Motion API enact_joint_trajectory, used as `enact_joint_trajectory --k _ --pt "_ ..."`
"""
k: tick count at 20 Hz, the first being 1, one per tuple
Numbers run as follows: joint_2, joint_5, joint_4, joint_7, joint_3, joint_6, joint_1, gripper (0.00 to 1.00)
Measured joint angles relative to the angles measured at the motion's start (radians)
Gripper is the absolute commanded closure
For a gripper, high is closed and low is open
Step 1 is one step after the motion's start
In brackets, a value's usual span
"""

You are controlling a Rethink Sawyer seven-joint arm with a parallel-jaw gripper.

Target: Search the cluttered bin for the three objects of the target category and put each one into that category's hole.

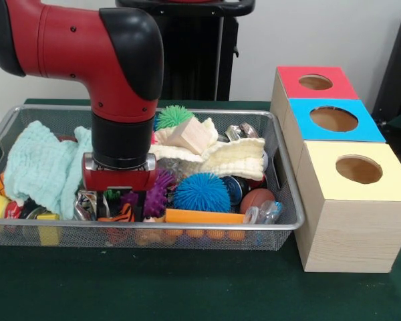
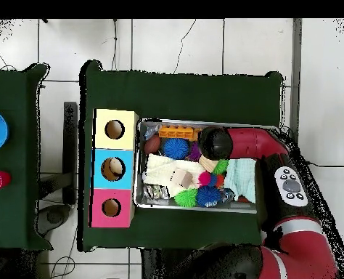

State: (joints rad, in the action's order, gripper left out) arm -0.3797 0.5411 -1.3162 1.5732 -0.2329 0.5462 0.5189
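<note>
The silver wire-mesh bin (image 1: 286, 226) lies on the green table, full of clutter; it also shows in the overhead view (image 2: 195, 210). My gripper (image 1: 119, 199) is lowered into the bin's front left part, its tips down among the toys. An orange toy with black stripes (image 1: 124, 214) lies right under it against the front mesh. I see no pale yellow duck. The red-topped box's round hole (image 1: 315, 81) is at the far right, behind the blue-topped and yellow-topped boxes. In the overhead view the arm's wrist (image 2: 213, 142) hides the gripper.
A mint cloth (image 1: 43, 167) fills the bin's left. A blue spiky ball (image 1: 200, 192), purple spiky ball (image 1: 157, 195), green spiky ball (image 1: 174, 115), wooden block (image 1: 191, 136), cream cloth (image 1: 235, 158) and orange brick (image 1: 204, 216) crowd the middle. The blue hole (image 1: 333, 119) and yellow hole (image 1: 358, 169) are nearer.
</note>
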Motion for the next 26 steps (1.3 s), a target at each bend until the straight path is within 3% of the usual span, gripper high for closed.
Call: enact_joint_trajectory --k 26 --pt "0.035 -0.001 0.027 0.000 -0.001 -0.013 0.021 0.00"
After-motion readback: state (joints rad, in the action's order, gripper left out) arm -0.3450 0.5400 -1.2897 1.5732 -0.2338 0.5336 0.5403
